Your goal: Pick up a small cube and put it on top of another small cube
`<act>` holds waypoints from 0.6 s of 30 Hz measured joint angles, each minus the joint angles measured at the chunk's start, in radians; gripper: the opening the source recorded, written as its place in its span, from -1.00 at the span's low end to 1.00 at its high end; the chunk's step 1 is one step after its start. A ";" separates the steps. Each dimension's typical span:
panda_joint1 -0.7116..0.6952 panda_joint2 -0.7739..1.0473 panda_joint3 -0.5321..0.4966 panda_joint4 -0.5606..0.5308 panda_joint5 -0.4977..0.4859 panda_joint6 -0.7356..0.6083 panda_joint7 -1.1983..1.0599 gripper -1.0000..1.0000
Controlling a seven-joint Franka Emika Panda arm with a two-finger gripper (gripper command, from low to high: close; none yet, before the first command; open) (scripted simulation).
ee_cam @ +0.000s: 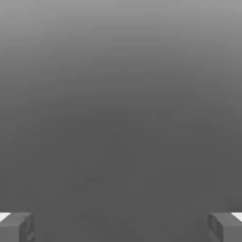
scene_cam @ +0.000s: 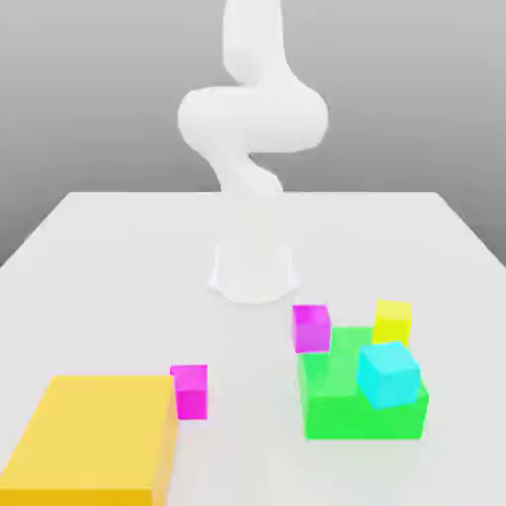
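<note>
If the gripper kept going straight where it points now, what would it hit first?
Nothing I can make out: the hand view shows only plain grey backdrop ahead of the open gripper, so the way looks free, though that flat grey gives no depth.

Bright, shadowless light washes out the exterior view; the hand view is dim grey.

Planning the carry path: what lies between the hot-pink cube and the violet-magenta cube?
In the exterior view, only bare tabletop shows between the hot-pink cube and the violet-magenta cube.
</note>
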 joint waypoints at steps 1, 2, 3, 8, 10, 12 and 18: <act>-0.004 0.034 -0.007 -0.029 -0.007 0.026 -0.010 0.00; -0.006 0.068 -0.017 -0.057 -0.015 0.051 -0.018 0.00; -0.011 0.102 -0.025 -0.084 -0.021 0.076 -0.028 0.00; -0.035 0.268 -0.068 -0.221 -0.045 0.200 -0.081 0.00; -0.042 0.337 -0.090 -0.277 -0.053 0.251 -0.104 0.00; -0.050 0.408 -0.111 -0.335 -0.057 0.304 -0.131 0.00; -0.074 0.668 -0.172 -0.514 -0.016 0.493 -0.259 0.00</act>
